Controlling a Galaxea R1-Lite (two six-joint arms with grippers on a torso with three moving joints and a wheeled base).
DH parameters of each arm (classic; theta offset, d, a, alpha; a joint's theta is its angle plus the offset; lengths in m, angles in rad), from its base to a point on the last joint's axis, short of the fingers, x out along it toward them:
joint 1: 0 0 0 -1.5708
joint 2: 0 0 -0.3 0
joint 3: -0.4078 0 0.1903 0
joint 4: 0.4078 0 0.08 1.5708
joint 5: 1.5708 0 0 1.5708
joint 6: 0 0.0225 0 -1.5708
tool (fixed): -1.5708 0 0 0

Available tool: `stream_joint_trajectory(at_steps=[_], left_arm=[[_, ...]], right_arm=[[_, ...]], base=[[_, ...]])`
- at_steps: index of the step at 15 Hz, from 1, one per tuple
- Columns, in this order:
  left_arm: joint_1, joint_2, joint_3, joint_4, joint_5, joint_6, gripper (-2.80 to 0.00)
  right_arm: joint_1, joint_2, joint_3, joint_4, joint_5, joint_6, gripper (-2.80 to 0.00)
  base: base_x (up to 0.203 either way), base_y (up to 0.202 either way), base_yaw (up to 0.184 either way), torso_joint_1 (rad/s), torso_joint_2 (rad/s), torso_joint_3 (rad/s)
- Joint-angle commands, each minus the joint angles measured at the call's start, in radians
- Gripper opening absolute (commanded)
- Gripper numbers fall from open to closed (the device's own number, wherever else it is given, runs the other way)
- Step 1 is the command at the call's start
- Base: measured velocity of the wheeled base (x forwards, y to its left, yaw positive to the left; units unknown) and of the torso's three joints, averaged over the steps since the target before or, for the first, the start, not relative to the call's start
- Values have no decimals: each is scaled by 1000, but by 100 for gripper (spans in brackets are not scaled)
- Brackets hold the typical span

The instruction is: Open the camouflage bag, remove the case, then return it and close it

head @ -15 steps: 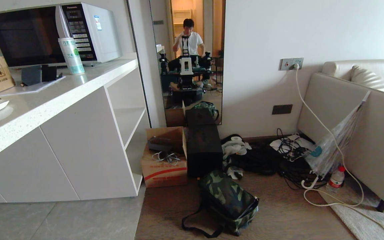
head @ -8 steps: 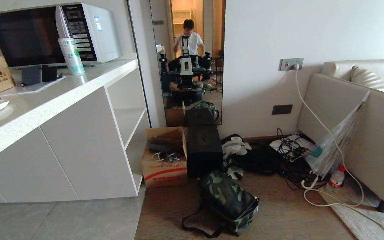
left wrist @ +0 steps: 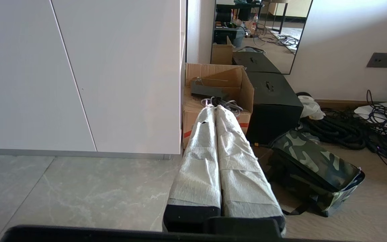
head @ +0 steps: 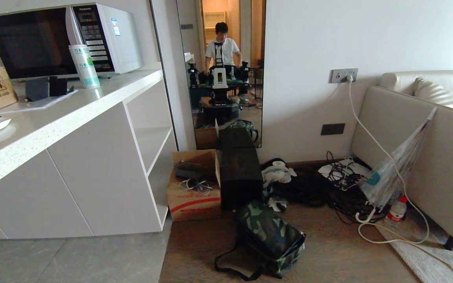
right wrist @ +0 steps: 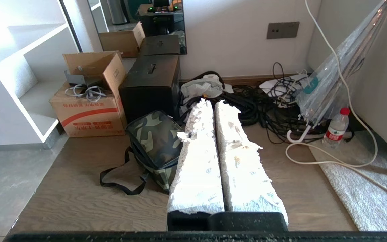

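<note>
At far left, a white bench (head: 65, 118) carrying a microwave (head: 53, 39) and a white-green canister (head: 85, 65). Next to its open shelf end, on the floor, a brown cardboard box (head: 193, 188) with cables inside, and touching its right side a taller plain black box (head: 240, 177) standing under a wall mirror (head: 222, 74); in the mirror, reflection of a person in white shirt. Just in front of the black box, on the wooden floor, the camouflage bag (head: 269, 237), lying closed, its black strap (head: 230, 267) loose on the floor toward the camera. Case not visible anywhere. Left gripper (left wrist: 215, 109) raised over the floor, pointing toward the cardboard box, white-wrapped fingers pressed together, holding nothing. Right gripper (right wrist: 212, 102) raised in front of the bag, also pressed together and empty. Further right, a heap of black cables (head: 321, 188), a folded clear umbrella (head: 391, 173), a water bottle (head: 396, 212), and a beige sofa (head: 427, 157).
</note>
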Motion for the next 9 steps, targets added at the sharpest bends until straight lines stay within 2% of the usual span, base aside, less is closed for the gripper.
stream_joint_trajectory(at_steps=[1, 9], left_arm=[[1, 0, 0, 0, 1, -1, -280], [1, 0, 0, -1, 1, -1, -280]], right_arm=[[0, 2, 0, 0, 1, 0, -280], [0, 2, 0, 1, 2, -8, -280]], base=[[0, 0, 0, 0, 0, 0], [0, 0, 0, 0, 0, 0]])
